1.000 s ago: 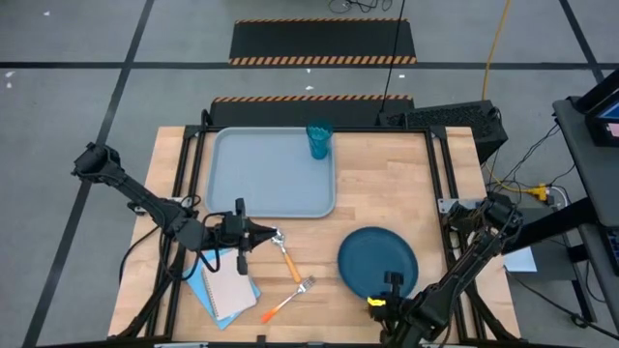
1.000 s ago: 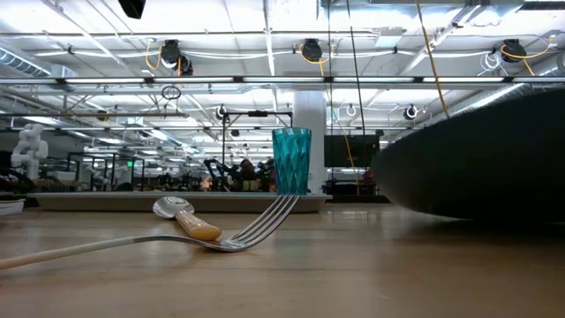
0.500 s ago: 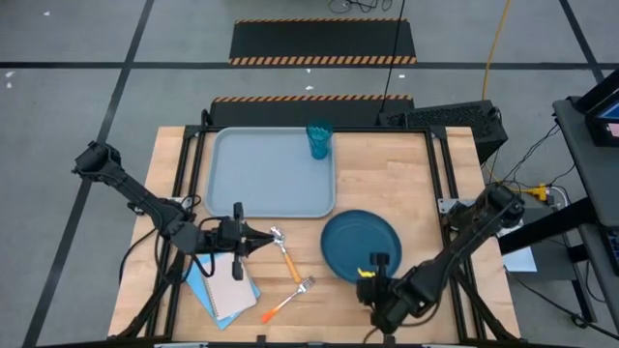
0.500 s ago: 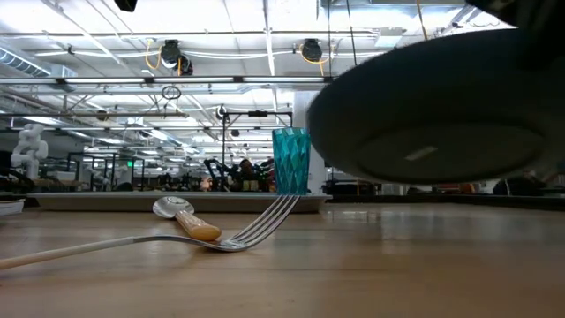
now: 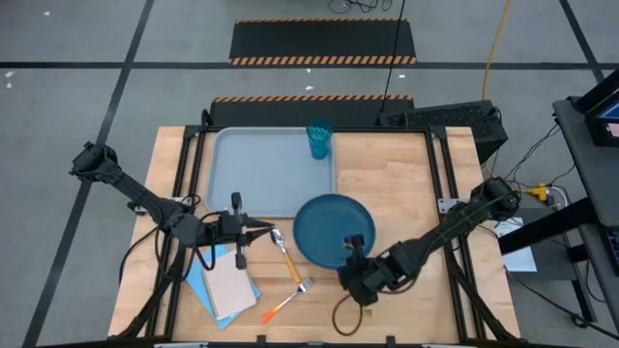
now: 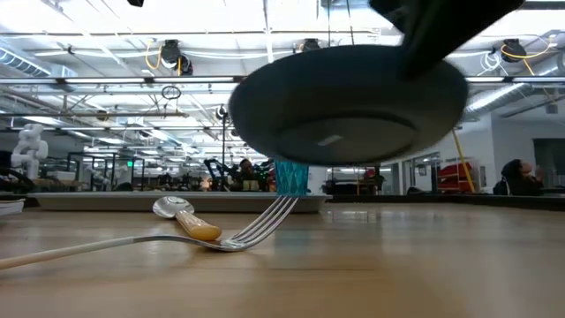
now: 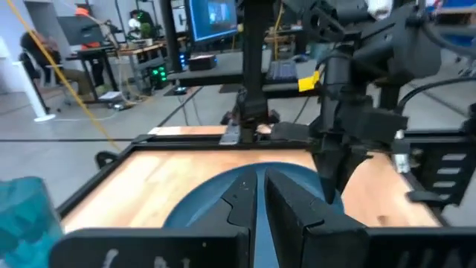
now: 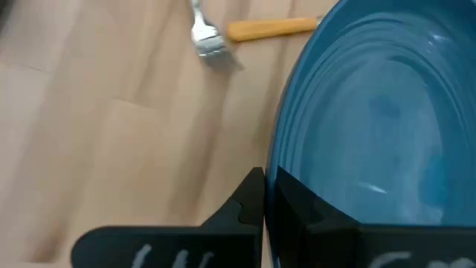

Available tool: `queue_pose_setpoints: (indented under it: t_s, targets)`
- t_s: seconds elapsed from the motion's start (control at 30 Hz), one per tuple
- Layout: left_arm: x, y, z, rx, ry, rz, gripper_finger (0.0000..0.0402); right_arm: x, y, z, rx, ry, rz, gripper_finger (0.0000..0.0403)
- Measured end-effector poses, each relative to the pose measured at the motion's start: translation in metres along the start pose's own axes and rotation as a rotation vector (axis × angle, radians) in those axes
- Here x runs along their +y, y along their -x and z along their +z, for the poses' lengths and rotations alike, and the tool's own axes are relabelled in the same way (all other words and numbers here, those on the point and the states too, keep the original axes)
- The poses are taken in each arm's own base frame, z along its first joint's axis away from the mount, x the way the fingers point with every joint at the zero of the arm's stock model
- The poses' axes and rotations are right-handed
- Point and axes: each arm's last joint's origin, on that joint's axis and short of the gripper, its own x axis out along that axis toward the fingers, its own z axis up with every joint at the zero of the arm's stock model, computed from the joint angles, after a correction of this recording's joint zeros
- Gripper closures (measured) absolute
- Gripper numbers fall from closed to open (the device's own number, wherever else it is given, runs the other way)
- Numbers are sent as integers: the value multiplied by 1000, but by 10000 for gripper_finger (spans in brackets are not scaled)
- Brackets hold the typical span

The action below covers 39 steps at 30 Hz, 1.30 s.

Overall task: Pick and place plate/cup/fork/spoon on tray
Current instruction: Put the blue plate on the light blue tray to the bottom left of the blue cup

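The dark teal plate hangs above the table's middle, just near of the grey-blue tray; the low view shows the plate in the air. My right gripper is shut on its near rim. The teal cup stands upright in the tray's far right corner. The spoon and the fork lie flat on the wood left of the plate. My left gripper is shut and empty just left of the spoon's bowl, and the left wrist view shows its fingers together. My right gripper pinches the plate's near rim between its two fingers, one finger over the plate's inside and the other on the outer side. It comes from the table's near right. The plate is lifted clear of the table, roughly level, slightly tilted.
A blue-and-white notebook lies at the near left, below my left arm. Bare wood lies right of the tray. The cup shows partly behind the plate in the low view.
My right gripper has carried the plate up and toward the table's left and far side, toward the tray. The plate, which was low over the near right of the table, now hangs clear above the middle.
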Motion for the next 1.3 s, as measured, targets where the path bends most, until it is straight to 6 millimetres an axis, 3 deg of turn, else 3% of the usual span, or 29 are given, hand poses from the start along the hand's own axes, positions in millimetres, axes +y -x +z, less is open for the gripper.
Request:
queue_pose_setpoints:
  t_s: [0.23,0.47,0.73,0.93,1.3]
  targets:
    - [24,5,4,40,-9,74,369,-35,-12,15,-87,87,31,403]
    - [47,6,-3,139,-12,170,369,-83,-24,26,-190,143,80,403]
    - [60,9,-4,170,-7,221,369,-135,-44,24,-244,136,113,403]
    - [62,10,-4,170,-4,228,369,-153,-68,21,-256,156,122,403]
    - [61,9,-4,167,11,229,369,-174,-84,23,-356,236,117,403]
